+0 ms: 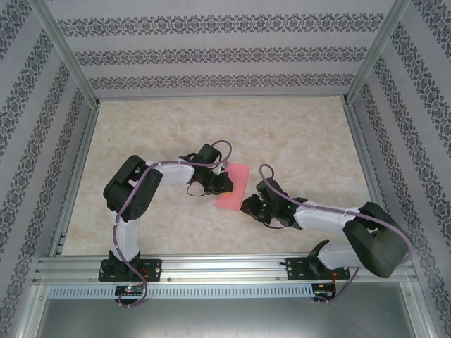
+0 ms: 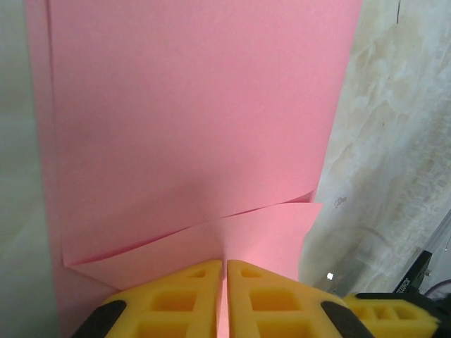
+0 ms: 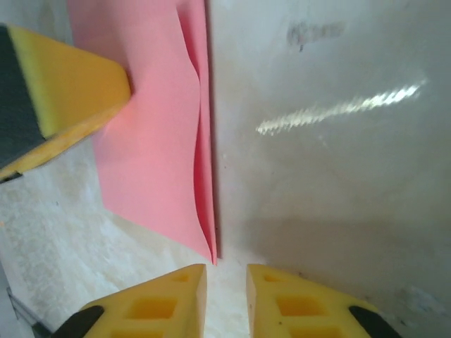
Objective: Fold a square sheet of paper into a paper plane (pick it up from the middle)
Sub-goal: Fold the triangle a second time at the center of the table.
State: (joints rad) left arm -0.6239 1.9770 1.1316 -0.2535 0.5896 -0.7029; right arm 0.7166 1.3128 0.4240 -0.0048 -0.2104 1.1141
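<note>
The square sheet of paper (image 1: 235, 182) lies folded in half as a long pink-red rectangle in the middle of the table. A pointed paper plane is out of view. My left gripper (image 1: 224, 183) sits at the sheet's left long side. In the left wrist view the left gripper (image 2: 225, 263) is shut on the sheet (image 2: 190, 113), with pink paper pinched between the yellow fingers. My right gripper (image 1: 248, 206) is open at the sheet's near corner. In the right wrist view the right gripper (image 3: 226, 268) is empty, and the folded layers (image 3: 151, 141) gape slightly just ahead of it.
The marbled tabletop (image 1: 296, 134) has free room behind and to both sides of the paper. Aluminium rails (image 1: 211, 266) run along the near edge, and patterned walls (image 1: 211, 42) enclose the other three sides. The left gripper's yellow finger (image 3: 67, 88) shows on top of the paper.
</note>
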